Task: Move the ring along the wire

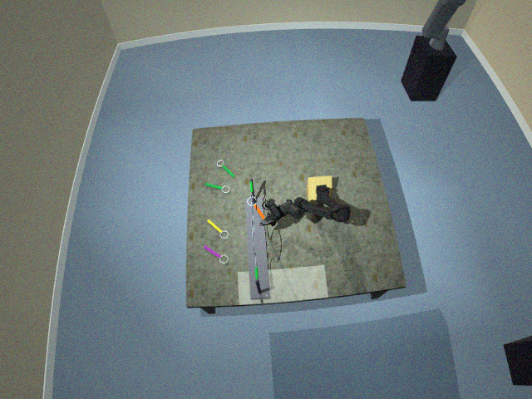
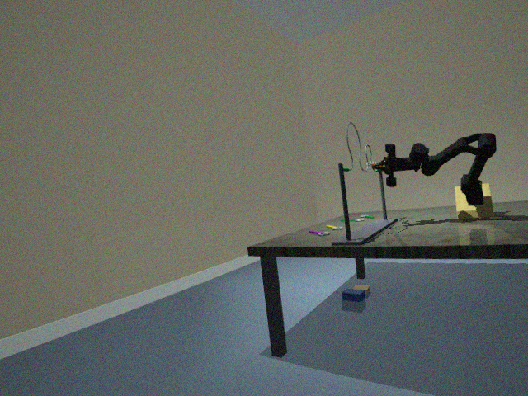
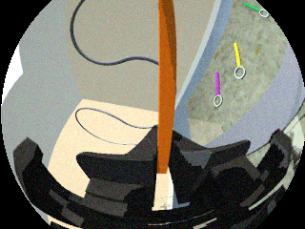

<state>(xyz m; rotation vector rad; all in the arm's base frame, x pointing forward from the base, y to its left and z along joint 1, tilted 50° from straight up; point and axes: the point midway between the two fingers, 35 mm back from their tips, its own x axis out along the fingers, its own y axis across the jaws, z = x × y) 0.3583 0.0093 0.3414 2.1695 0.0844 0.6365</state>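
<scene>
The orange handle (image 1: 259, 211) (image 2: 374, 163) (image 3: 166, 95) is pinched in the nearly closed gripper (image 1: 264, 221) (image 2: 378, 165) (image 3: 159, 128); its ring (cut off at the wrist view's top) is hidden there.

It looked like a plain robotics test room: beyond the gripper (image 1: 264, 220) (image 2: 380, 165) (image 3: 159, 128) stood a post-and-wire rig (image 1: 258, 258) (image 2: 344, 205), beneath it a bare-legged table (image 1: 343, 150) (image 2: 272, 298).

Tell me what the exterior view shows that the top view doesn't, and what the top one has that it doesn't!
Only exterior: a little blue box and a tan box beside it, seen below the tabletop.

Only top: a big black stand with a grey arm on it.

Both: the gripper shut on the orange handle, and a purple wand.
</scene>
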